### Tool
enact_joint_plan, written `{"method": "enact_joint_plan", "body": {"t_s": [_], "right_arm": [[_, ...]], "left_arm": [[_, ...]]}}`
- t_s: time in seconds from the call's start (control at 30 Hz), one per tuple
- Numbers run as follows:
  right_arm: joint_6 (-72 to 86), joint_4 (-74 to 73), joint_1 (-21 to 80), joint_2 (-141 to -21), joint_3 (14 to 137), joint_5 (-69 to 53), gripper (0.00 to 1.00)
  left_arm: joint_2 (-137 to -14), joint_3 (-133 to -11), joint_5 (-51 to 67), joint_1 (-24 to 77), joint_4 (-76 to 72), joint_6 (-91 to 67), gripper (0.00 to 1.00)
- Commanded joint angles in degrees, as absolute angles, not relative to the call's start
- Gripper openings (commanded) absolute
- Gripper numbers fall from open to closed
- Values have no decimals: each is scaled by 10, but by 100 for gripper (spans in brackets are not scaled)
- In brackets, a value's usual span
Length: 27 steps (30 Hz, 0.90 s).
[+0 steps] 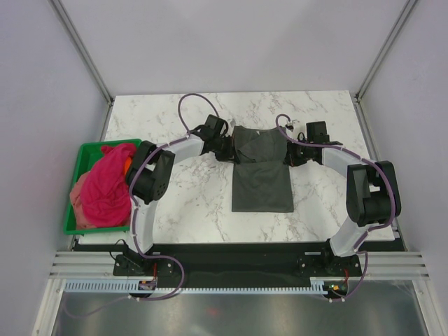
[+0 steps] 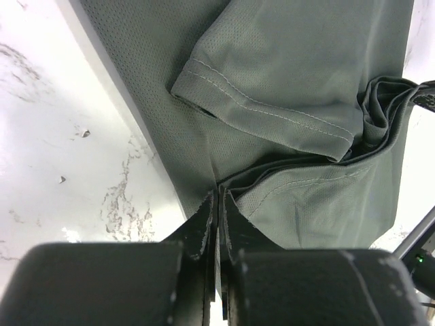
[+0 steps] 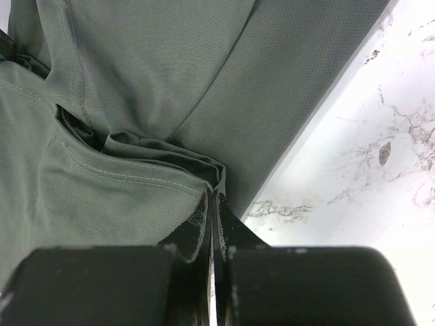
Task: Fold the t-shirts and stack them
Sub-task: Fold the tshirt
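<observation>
The dark charcoal grey t-shirt [image 1: 261, 171] lies in the middle of the table, its lower part flat and its upper part lying on the table beyond my grippers. My left gripper [image 1: 225, 148] is shut on the left end of the shirt's folded-up hem; the cloth [image 2: 285, 81] is pinched between its fingertips [image 2: 221, 197]. My right gripper [image 1: 292, 155] is shut on the right end of the hem, with cloth [image 3: 136, 81] bunched at its fingertips [image 3: 216, 193]. The magenta-pink t-shirt [image 1: 108, 183] and the salmon-pink t-shirt [image 1: 78, 208] lie heaped in the green bin [image 1: 89, 148].
The green plastic bin stands at the table's left edge. White marble tabletop [image 1: 189, 203] shows around the grey shirt. Enclosure walls stand at the left, right and back. Purple cables run along both arms.
</observation>
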<state>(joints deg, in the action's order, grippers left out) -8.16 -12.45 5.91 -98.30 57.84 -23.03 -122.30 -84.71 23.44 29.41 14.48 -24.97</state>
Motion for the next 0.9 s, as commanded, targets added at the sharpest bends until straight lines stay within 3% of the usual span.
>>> {"method": "enact_joint_plan", "body": {"t_s": [0.0, 0.23, 0.63, 0.77, 0.87], "right_arm": [[-78, -105, 63, -964, 577, -235, 1], [-76, -98, 68, -956, 576, -233, 0], [-76, -98, 69, -984, 575, -188, 0], [-64, -98, 69, -998, 585, -155, 14], [-36, -110, 70, -990, 603, -135, 23]], "left_arm": [[-1179, -851, 223, 299, 138, -261, 2], [-1159, -840, 170, 297, 153, -289, 2], [-1233, -867, 146, 287, 168, -300, 2], [-1252, -884, 158, 284, 171, -296, 2], [-1243, -889, 175, 281, 171, -298, 11]]}}
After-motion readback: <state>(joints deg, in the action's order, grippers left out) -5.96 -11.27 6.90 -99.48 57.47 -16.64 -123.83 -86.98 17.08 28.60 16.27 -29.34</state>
